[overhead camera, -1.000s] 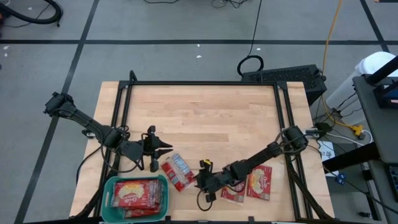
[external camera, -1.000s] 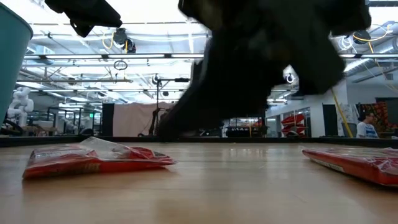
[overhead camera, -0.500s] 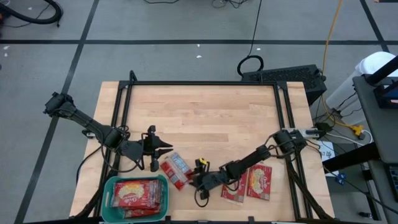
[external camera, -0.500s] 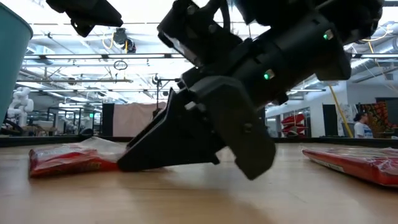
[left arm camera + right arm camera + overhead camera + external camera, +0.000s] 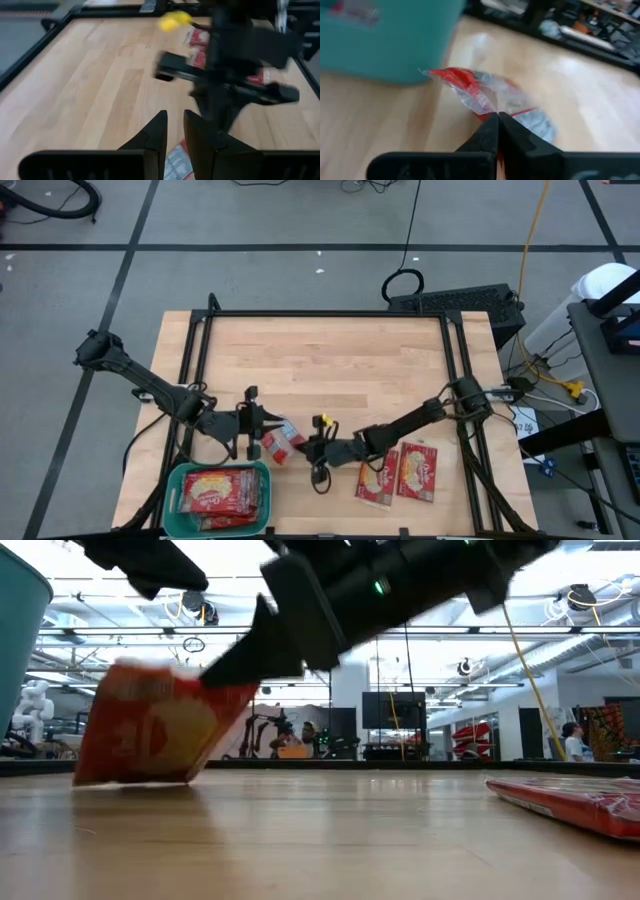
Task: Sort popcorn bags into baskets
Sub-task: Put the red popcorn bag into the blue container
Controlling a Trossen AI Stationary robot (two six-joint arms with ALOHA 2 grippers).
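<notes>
Right claw pinches popcorn bag; low view shows tilt.

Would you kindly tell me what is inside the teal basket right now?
The teal basket holds red popcorn bags, apparently stacked. Only the top ones show; how many lie beneath, and the basket's floor, are covered.

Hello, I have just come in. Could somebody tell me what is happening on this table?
The robot is sorting popcorn bags into a teal basket at the table's front left corner, which already holds several packets. The right gripper is shut on the edge of one popcorn bag and tilts it up, with its lower edge at the wood. The left gripper hovers close beside that bag, fingers nearly together, holding nothing. Two more packets lie flat on the table, to the right.
</notes>
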